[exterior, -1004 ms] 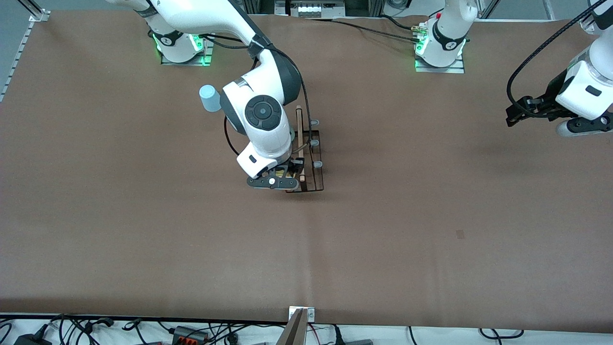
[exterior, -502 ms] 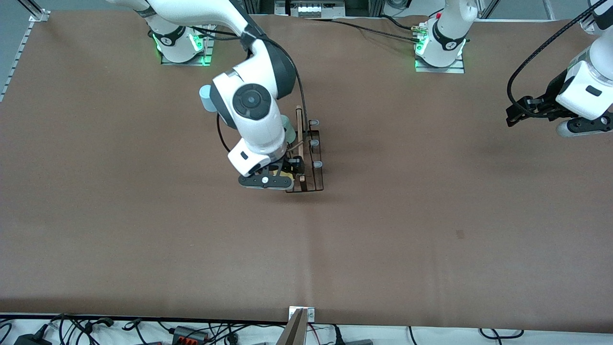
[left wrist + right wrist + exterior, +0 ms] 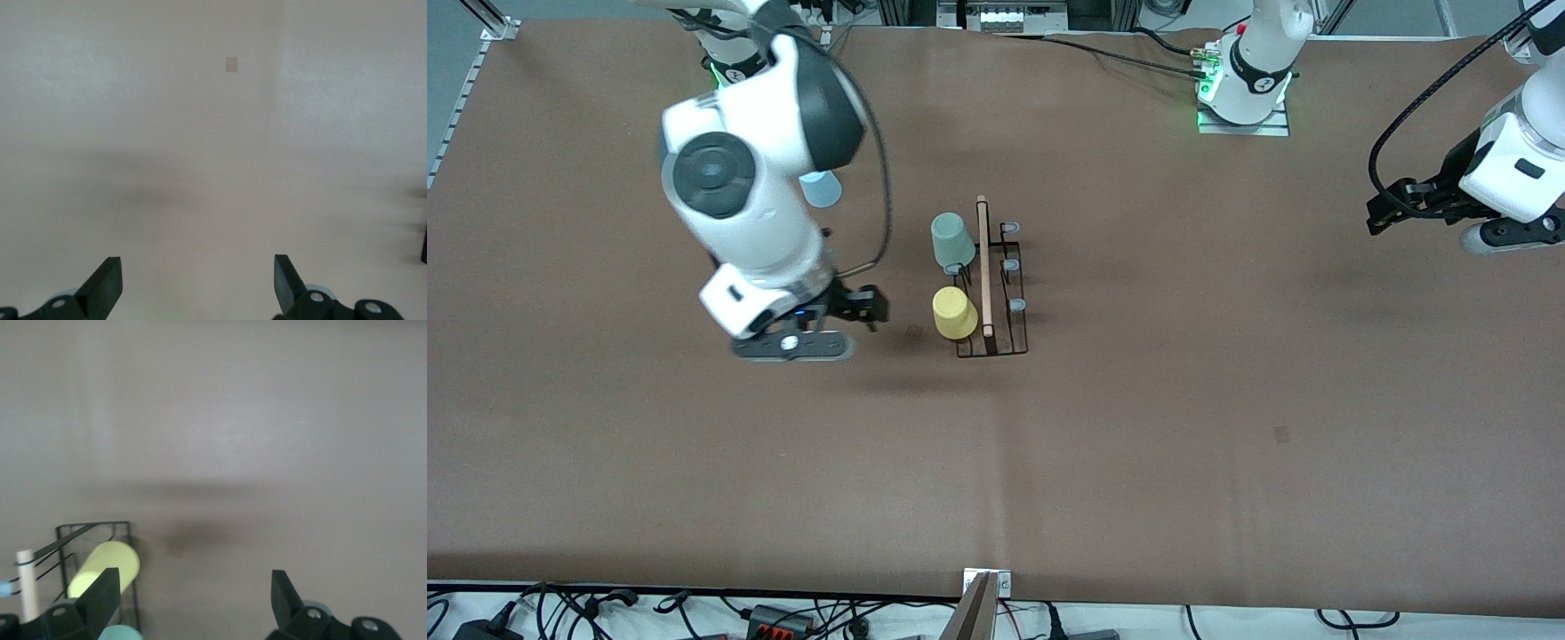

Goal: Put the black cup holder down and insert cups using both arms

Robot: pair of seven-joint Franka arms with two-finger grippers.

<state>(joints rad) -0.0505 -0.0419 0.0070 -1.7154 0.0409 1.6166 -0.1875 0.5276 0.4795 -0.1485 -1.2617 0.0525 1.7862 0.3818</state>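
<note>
On a brown table (image 3: pixel 1138 427), the light, rigid blue cup (image 3: pixel 821 188) suits a wall grip; the right gripper (image 3: pixel 854 311) hovers wide-jawed by the black cup holder (image 3: pixel 996 293), while the left gripper (image 3: pixel 1392 209) waits, equally wide.

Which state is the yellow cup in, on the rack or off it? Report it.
On the rack. The yellow cup sits tipped on a peg of the black cup holder, beside the wooden handle; the right gripper is open and apart from it.
</note>
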